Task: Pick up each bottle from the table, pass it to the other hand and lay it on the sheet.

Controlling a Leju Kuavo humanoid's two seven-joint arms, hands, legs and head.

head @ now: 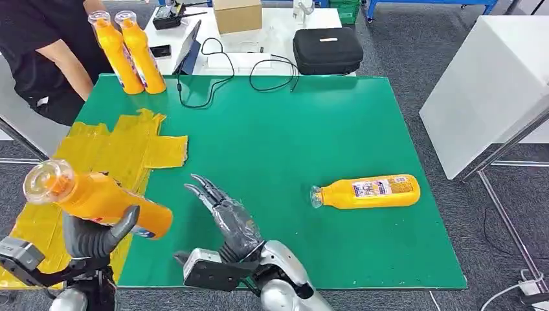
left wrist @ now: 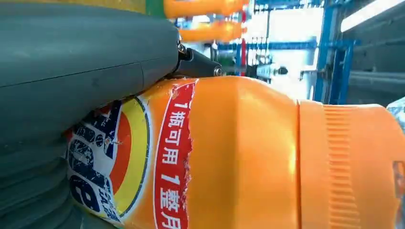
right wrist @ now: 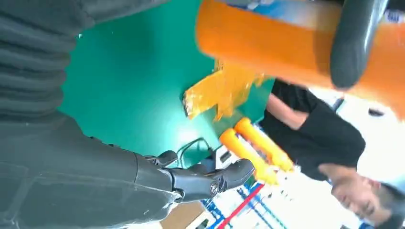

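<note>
While left hand point(head: 90, 236) grips bottle point(head: 97, 196), right hand point(head: 226, 217) empty.

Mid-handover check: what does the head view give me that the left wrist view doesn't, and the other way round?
Head view alone: the open right hand with fingers spread over the green table, a second bottle lying on its side, the yellow sheet, a black case and a person's arm beside two bottles standing upright at the far corner. Left wrist view alone: the held bottle's label print and ribbed orange neck up close. Both: the left hand gripping the held bottle, and the two upright bottles.
</note>
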